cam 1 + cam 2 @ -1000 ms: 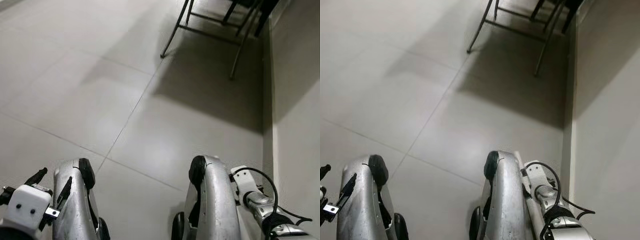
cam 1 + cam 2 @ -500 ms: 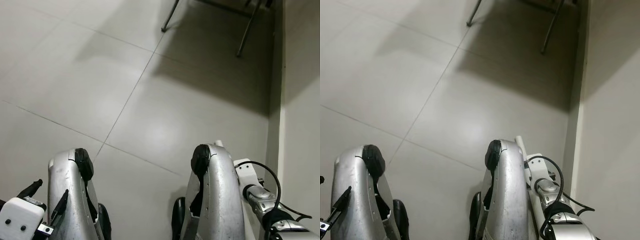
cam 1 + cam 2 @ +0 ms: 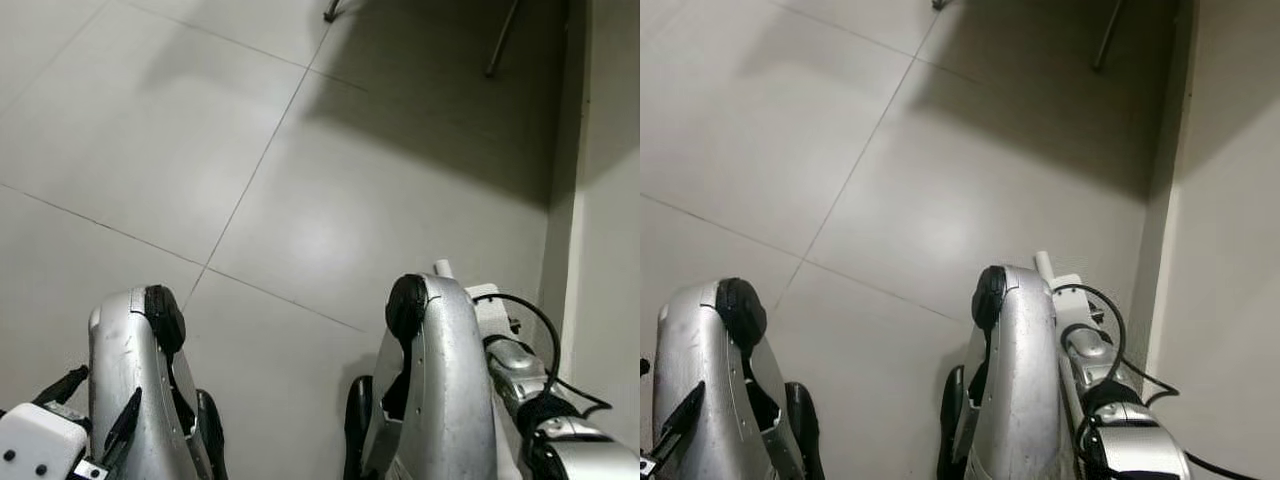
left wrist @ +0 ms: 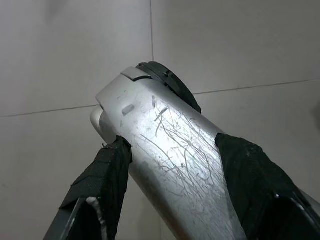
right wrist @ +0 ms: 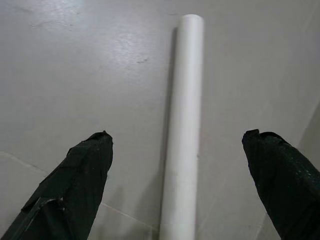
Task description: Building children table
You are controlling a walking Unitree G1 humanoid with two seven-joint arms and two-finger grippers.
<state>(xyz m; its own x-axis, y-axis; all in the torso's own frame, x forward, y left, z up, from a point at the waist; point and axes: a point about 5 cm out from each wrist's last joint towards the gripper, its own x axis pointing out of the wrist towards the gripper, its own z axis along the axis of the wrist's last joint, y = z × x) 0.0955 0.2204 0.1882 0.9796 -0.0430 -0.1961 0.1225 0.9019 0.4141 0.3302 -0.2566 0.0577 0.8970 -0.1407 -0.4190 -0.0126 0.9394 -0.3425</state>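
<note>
A white round table leg (image 5: pixel 184 125) runs lengthwise over the grey floor between the two black fingers of my right gripper (image 5: pixel 177 137). The fingers stand wide apart and neither touches it. Its tip (image 3: pixel 441 268) pokes out past my right thigh (image 3: pixel 435 380). I cannot tell whether it lies on the floor or is carried. My left gripper (image 3: pixel 95 405) hangs low beside my left thigh (image 3: pixel 130 370), open, with the scratched silver thigh (image 4: pixel 170 150) between its fingers (image 4: pixel 100 185).
Grey tiled floor (image 3: pixel 300 200) stretches ahead. A wall with a dark skirting strip (image 3: pixel 560 180) runs close along my right side. Thin metal chair legs (image 3: pixel 502 45) stand at the far end near the wall, in shadow.
The camera has tipped further down, so the chair legs have slid to the top edge and more of my thighs shows. Both arms hang about as before.
</note>
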